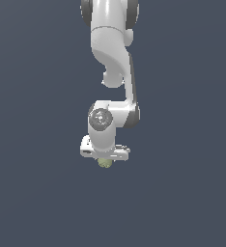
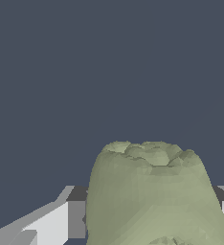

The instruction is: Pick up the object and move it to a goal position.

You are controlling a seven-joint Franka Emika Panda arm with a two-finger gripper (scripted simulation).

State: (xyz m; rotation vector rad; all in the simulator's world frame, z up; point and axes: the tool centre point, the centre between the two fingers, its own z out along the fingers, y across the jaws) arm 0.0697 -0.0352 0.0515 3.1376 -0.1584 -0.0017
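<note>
The object is a pale olive-green mottled lump that fills the lower part of the wrist view, sitting between the two gripper fingers. In the exterior view only a small green part of the object peeks out under the white hand of the arm. The gripper points down and its fingers are mostly hidden by the hand. The fingers flank the object closely on both sides, so the gripper looks shut on it.
The white arm comes down from the top of the exterior view. A plain dark blue-grey surface lies all around. No other objects show.
</note>
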